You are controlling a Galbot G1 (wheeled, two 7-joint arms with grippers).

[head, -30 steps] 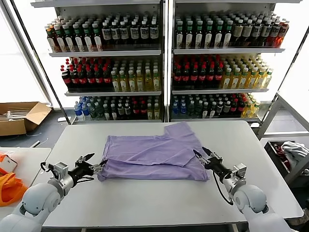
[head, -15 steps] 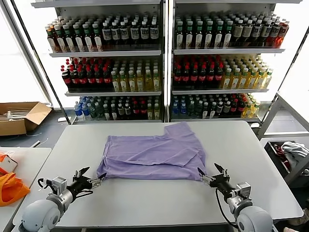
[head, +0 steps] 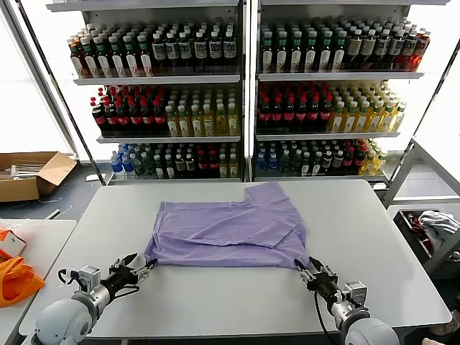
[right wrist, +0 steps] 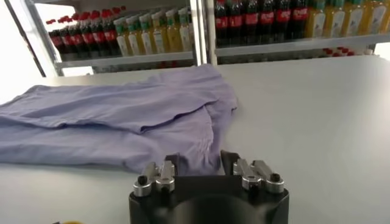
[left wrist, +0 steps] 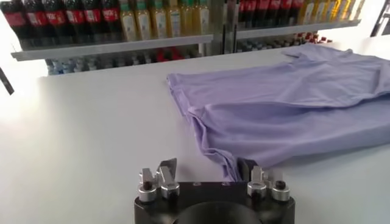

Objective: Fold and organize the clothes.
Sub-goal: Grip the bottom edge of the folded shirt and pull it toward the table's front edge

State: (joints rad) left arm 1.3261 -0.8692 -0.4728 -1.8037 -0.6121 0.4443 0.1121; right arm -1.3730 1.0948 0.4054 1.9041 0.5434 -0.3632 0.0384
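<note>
Right, the lavender T-shirt (head: 230,230) lies mid-table, partly folded, long axis running 9-to-3 across the white table (head: 215,302), one sleeve poking out toward 1 o'clock. Its near hem is the edge that matters here, w/ a gripper at each end of it.

Left gripper (head: 138,272) sits low at the table's near edge, abt 7 o'clock from the shirt's centre, aimed at the near-left corner. Fingers are spread in the head view. The left wrist view puts that puckered corner (left wrist: 234,164) right btwn the two fingers (left wrist: 167,167), fabric reaching into the gap. Touching one pad, probably, but the angle's too shallow to be sure. Nothing clamped as far as I can see.

Right gripper (head: 313,272) mirrors it at abt 5 o'clock, nose on the near-right corner. In the right wrist view the hem (right wrist: 198,161) lies in the gap between its fingers (right wrist: 172,163), which stand a little apart and look narrower than the left's. No pinch on cloth that I can make out.

Both arms are abt equally near their own corners, so I'd judge the coming move as a paired close on the near hem, then a lift away toward 12 o'clock.

Drink bottles (head: 237,93) fill the shelves behind. An orange fabric item (head: 13,280) sits off at 9 o'clock, not in play.
</note>
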